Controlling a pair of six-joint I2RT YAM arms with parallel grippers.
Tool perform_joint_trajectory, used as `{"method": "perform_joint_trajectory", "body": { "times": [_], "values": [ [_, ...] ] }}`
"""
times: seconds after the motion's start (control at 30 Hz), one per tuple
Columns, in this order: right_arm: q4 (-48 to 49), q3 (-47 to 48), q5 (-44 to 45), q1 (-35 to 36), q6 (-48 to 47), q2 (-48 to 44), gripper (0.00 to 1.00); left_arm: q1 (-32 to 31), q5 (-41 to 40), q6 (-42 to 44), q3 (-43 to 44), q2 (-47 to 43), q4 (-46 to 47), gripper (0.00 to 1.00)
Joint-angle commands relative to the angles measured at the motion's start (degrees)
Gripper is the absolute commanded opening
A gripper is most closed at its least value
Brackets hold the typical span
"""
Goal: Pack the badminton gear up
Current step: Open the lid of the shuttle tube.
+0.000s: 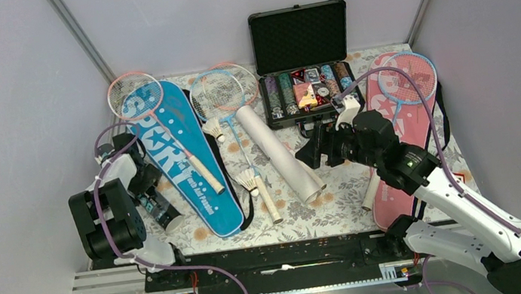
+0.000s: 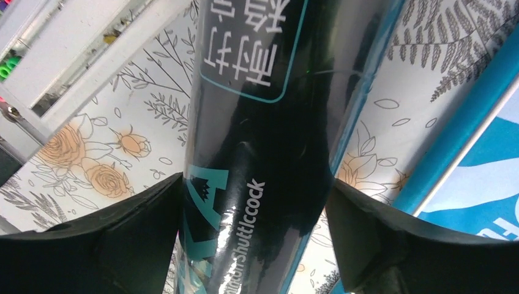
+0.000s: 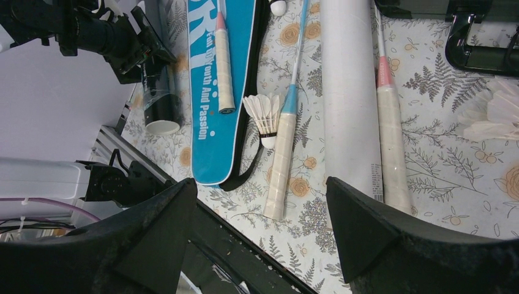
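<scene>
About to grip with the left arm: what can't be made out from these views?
- Left wrist: dark shuttlecock tube overfills the frame, both ends cut off; jaw contact unclear.
- Top: left arm covers that tube's far end.
- Right wrist: shuttlecock at the right edge, blurred and cut off.
- Top: poker chip case contents too small.

dark tube [image 2: 257, 153]: glossy black, smooth, reflective | white tube [image 3: 349, 92]: matt, smooth, paper-like | left fingers [image 2: 116, 245]: matt black, grainy plastic | worktop [image 3: 440, 92]: matt floral-print covering | shuttlecock [image 3: 264, 113]: white feathers

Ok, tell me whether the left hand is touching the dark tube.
Cannot tell. Left wrist view: left hand straddles the dark tube, fingers at its edges, contact unclear.
</scene>
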Motion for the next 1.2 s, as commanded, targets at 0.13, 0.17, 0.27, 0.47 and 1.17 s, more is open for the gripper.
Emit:
{"method": "perform_joint_trajectory", "body": {
  "times": [0.13,0.17,0.27,0.47,1.17],
  "values": [
    [4.91,-0.04,-1.87,0.11,-3.89,-1.92,0.83,0.37,7.96,-0.95,3.36,-8.25,-3.35,0.55],
    [6.25,-0.1,-2.21,0.18,-4.63,-1.94,0.83,0.34,9.23,-1.15,3.98,-9.81,-4.38,0.54],
    [12.92,-1.27,-4.1,0.18,-6.83,-1.83,0.84,0.33,12.8,-2.51,6.57,-15.46,-8.03,0.52],
    [48.73,-11.37,-13.26,1.91,-21.92,-0.67,0.85,0.3,25.1,-7.0,12.13,-25.3,-12.56,0.5],
    [60.01,-2.66,-23.72,19.73,-90.85,22.7,0.95,-25.28,42.42,-26.66,20.64,-32.4,-11.73,0.47]
  ]
}}
